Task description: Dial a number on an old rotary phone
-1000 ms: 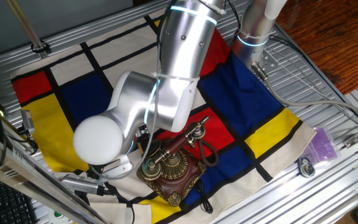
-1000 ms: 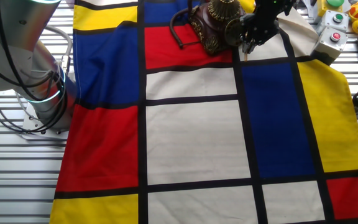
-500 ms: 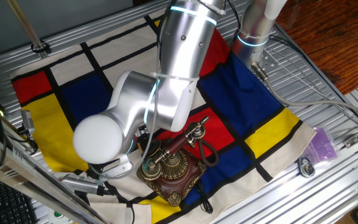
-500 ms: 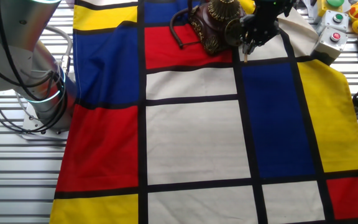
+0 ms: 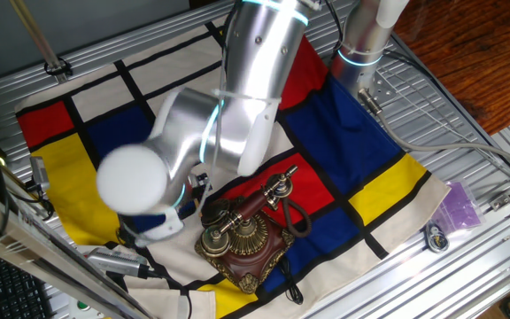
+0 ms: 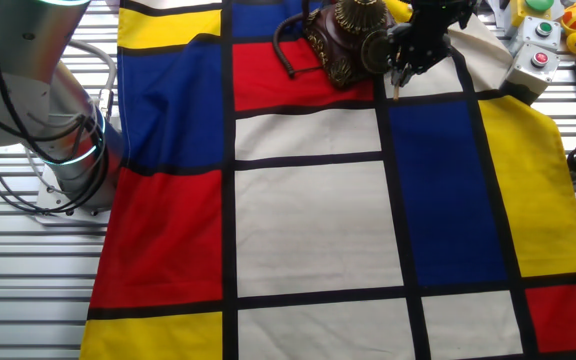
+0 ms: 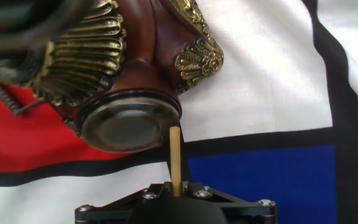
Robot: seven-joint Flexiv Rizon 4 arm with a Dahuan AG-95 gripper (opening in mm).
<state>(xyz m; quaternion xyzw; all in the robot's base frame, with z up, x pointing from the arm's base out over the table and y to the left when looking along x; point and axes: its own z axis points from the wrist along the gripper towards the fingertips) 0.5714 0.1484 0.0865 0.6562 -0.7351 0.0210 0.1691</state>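
Hand view: gripper (image 7: 175,198) black, at bottom edge, clamped on thin wooden stick (image 7: 175,158) pointing up. Stick tip just beside round dial on front of phone's base; contact unclear. Old rotary phone (image 5: 244,237) sits on colour-block cloth (image 6: 308,220) near its edge, carved base over red/white patches, black cord (image 5: 297,221) looping alongside. Other fixed view: gripper beside phone at top of frame. Silver arm (image 5: 237,106) blurred above phone.
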